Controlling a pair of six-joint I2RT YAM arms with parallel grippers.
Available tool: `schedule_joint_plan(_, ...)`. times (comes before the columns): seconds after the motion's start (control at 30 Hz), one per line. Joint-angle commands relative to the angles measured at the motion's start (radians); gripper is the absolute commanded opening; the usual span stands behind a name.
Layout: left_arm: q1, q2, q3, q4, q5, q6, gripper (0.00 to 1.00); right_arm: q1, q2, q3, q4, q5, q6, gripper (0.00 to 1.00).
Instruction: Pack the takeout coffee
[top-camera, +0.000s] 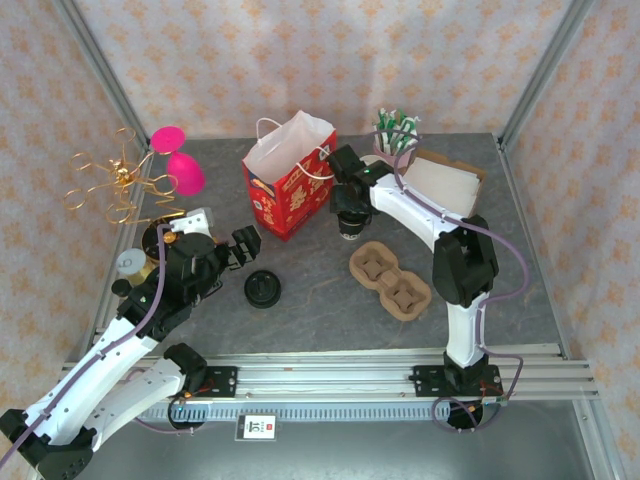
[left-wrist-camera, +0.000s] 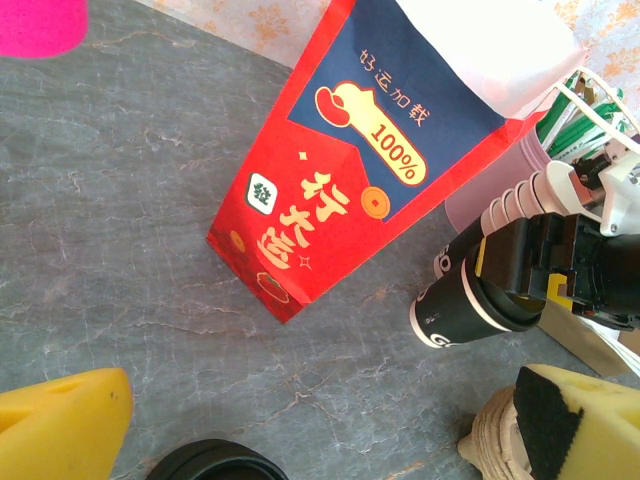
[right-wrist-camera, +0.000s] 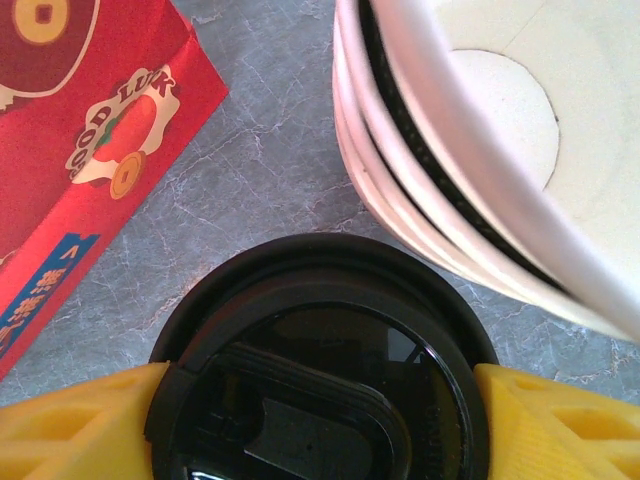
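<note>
A black takeout coffee cup (top-camera: 352, 224) with a black lid (right-wrist-camera: 320, 340) stands just right of the red paper bag (top-camera: 290, 178), whose mouth is open. My right gripper (top-camera: 349, 205) comes down over the cup, and both yellow fingers (right-wrist-camera: 70, 425) press against the lid's sides. I cannot tell whether the cup rests on the table. In the left wrist view the cup (left-wrist-camera: 468, 300) hangs beside the bag (left-wrist-camera: 340, 170). My left gripper (top-camera: 243, 248) is open, high at the left, over a loose black lid (top-camera: 263, 289). A brown two-cup carrier (top-camera: 390, 280) lies in front.
A stack of white paper cups (right-wrist-camera: 430, 170) stands close behind the held cup. A holder of green straws (top-camera: 395, 133) and a white box (top-camera: 442, 185) sit at the back right. A pink object (top-camera: 180, 165) and a gold wire ornament (top-camera: 112, 185) stand at the left.
</note>
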Motion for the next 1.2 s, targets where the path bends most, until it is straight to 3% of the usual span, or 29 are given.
schedule_joint_plan(0.0, -0.007, 0.003, 0.018, -0.008, -0.001, 0.033, 0.99, 0.0, -0.014, -0.049, -0.081, -0.004, 0.001, 0.74)
schedule_joint_plan(0.4, -0.007, 0.009, 0.026, 0.004, 0.042, 0.048, 0.99, -0.058, -0.106, -0.101, -0.105, 0.033, 0.016, 0.75)
schedule_joint_plan(0.97, -0.007, 0.016, 0.036, 0.004, 0.036, 0.048, 0.99, -0.063, -0.068, -0.226, -0.022, 0.018, 0.018, 0.76)
schedule_joint_plan(1.17, -0.007, 0.024, 0.046, 0.0, 0.047, 0.049, 0.99, -0.063, -0.108, -0.179, -0.022, -0.022, 0.019, 0.85)
